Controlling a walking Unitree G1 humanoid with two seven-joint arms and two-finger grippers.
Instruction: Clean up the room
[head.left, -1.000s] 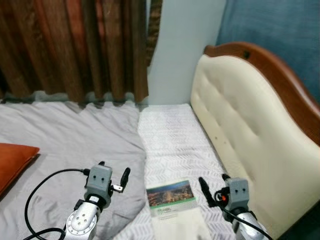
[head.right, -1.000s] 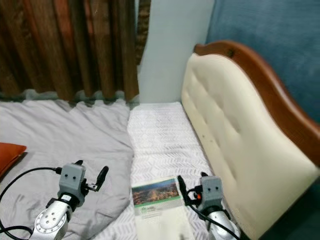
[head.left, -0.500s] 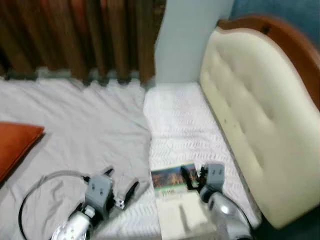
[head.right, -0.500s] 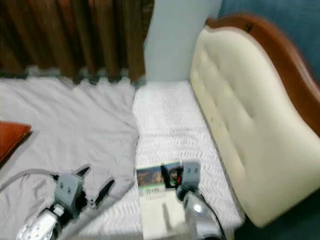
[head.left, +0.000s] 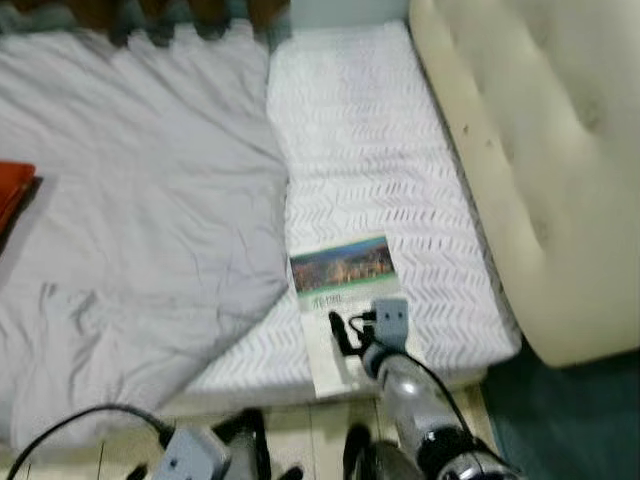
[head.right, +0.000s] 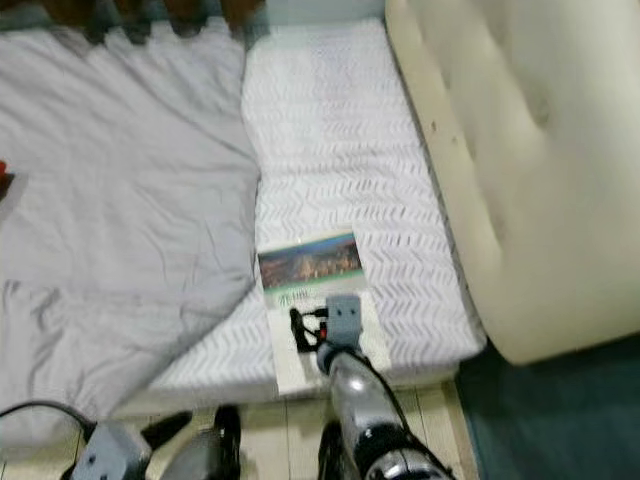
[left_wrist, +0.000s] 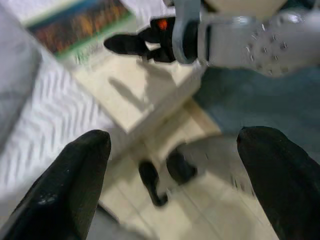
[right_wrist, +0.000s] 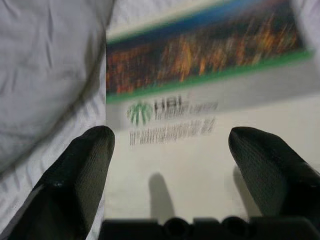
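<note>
Bed (head.left: 370, 130) w/ white mattress, grey sheet (head.left: 130, 230) to the robot's left. View has tilted down since a sec ago & right hand (head.left: 345, 335) has come in over the booklet (head.left: 340, 275) at the mattress edge, so pickup looks imminent. Fingers spread wide, holding nothing, hovering just above the cover. Left hand (left_wrist: 170, 165) is higher up, open, empty.

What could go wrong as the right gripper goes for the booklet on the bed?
The booklet lies flat with its near end over the mattress edge, so the right gripper, jaws open above it, might push it off onto the floor. Flat paper on soft bedding may also crease or slip when pinched.
</note>
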